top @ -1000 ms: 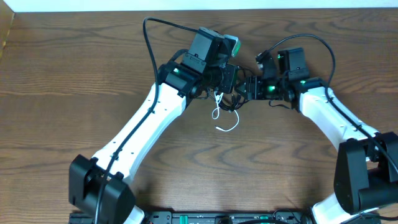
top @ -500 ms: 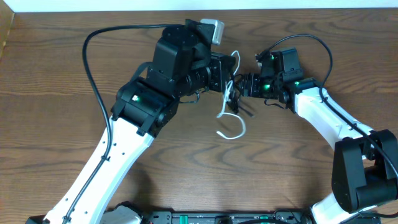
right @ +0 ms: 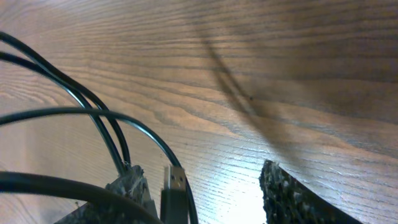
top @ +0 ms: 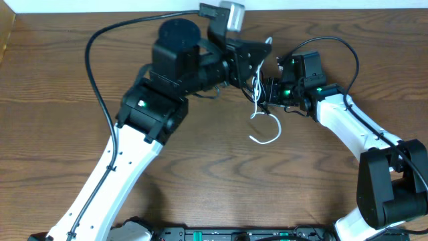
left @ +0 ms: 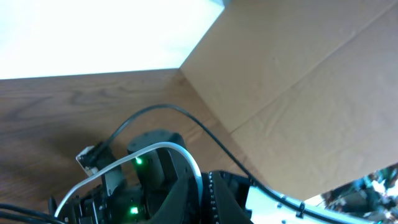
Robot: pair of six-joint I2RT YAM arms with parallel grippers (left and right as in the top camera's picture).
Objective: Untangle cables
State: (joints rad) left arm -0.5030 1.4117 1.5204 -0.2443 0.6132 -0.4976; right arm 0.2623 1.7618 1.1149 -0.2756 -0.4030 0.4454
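Left end effector pinches the dangling white cable near the worktop's far edge; right end effector spread, black cable alongside.

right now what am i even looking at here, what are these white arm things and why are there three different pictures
These are two robot arms at a wooden table, each ending in a two-finger gripper. The wide picture comes from a camera fixed above. The other two come from small cameras on the wrists. The job is to pull apart two thin cords. The left gripper is shut on the white cable and holds it up, its loose end curling into a loop. The right gripper is open close beside it. Its wrist view shows the black cable and a small plug next to one finger.
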